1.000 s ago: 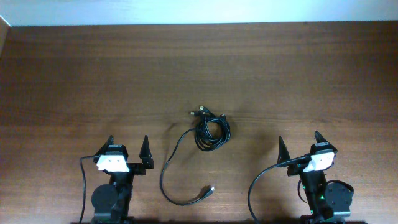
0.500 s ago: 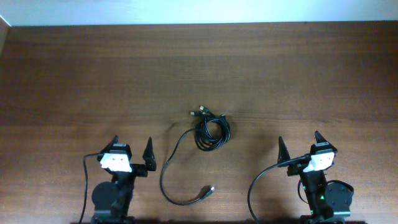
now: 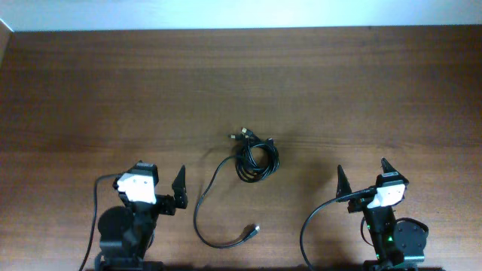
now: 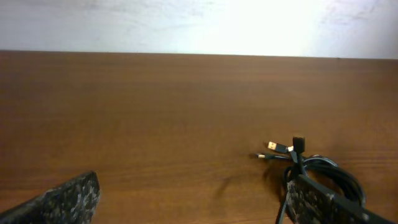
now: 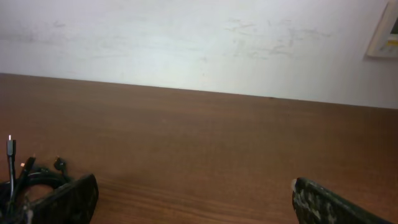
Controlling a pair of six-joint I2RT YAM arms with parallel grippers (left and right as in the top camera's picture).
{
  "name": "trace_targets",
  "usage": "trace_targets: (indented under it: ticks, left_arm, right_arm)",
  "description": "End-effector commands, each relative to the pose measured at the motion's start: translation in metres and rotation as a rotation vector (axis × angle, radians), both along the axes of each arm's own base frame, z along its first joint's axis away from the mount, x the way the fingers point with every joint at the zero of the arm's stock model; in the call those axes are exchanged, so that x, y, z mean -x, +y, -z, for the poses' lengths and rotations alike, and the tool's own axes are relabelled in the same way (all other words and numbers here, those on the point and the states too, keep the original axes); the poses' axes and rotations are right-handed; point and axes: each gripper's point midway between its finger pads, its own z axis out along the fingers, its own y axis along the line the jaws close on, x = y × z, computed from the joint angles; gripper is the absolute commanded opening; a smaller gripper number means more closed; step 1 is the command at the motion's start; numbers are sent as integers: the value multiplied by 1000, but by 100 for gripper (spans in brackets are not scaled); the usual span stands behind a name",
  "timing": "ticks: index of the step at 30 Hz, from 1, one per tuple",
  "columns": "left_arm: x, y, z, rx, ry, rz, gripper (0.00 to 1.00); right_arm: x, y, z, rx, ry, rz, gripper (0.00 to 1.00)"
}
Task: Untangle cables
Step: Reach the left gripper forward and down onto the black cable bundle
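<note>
The cables (image 3: 256,156) lie as a small black tangled coil at the middle of the brown table, with plugs sticking out at its upper left. One loose strand (image 3: 205,202) curves down from the coil to a plug near the front. The coil also shows in the left wrist view (image 4: 323,177) and at the left edge of the right wrist view (image 5: 25,180). My left gripper (image 3: 160,181) is open and empty, left of the loose strand. My right gripper (image 3: 363,175) is open and empty, to the right of the coil.
Thicker black cords (image 3: 316,226) loop beside each arm base at the front edge. The wooden table (image 3: 241,83) runs back to a white wall (image 5: 199,43).
My left arm has turned a little clockwise and shifted its gripper slightly right toward the loose strand. The right arm and the cables have not moved.
</note>
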Motion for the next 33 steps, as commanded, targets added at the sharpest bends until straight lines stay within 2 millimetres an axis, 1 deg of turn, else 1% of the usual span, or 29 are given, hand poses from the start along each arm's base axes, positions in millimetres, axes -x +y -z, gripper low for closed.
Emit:
trace_targets:
  ticks: [1,3,5,7,9,11,15,17,18,19,22,23,24,26,28,32,33]
  left_arm:
    - [-8,-13,-28,11,62,82,99]
    - [-9,-13,-33,-4,191,87,99]
    - [-8,-13,-46,-3,296,85,99]
    - [-9,-13,-56,0,387,85,99]
    - [-8,-13,-55,3,472,85,99]
    - [-9,-16,-46,2,532,99,99]
    - [-10,-44,-19,-31,651,205,99]
    - [-10,-78,2,-73,733,346,99]
    - [-8,-96,6,-60,751,421,99]
    - [-7,-110,9,-52,760,473,99]
    - [-2,-167,21,-85,759,668,99]
    - [-1,-180,25,-97,755,706,99]
    - [4,-190,34,-108,782,732,99]
    - [9,-197,44,-125,817,754,99]
    - [3,-207,50,-101,823,743,99]
    - [-6,-213,71,54,965,561,99]
    - [-12,-209,80,93,1010,451,99]
  right_arm:
    - [0,-4,2,-4,6,20,99]
    - [0,-4,2,-4,6,20,99]
    - [0,-4,2,-4,6,20,99]
    - [0,-4,2,-4,6,20,99]
    - [0,-4,2,-4,6,20,99]
    - [0,-4,2,-4,6,20,99]
    - [0,-4,2,-4,6,20,99]
    - [0,-4,2,-4,6,20,99]
    - [0,-4,2,-4,6,20,99]
    - [0,-4,2,-4,6,20,99]
    - [0,-4,2,-4,6,20,99]
    - [0,-4,2,-4,6,20,99]
    - [0,-4,2,-4,6,20,99]
    - [0,-4,2,-4,6,20,99]
    - [0,-4,2,-4,6,20,99]
    - [0,-4,2,-4,6,20,99]
    - [0,-4,2,-4,6,20,99]
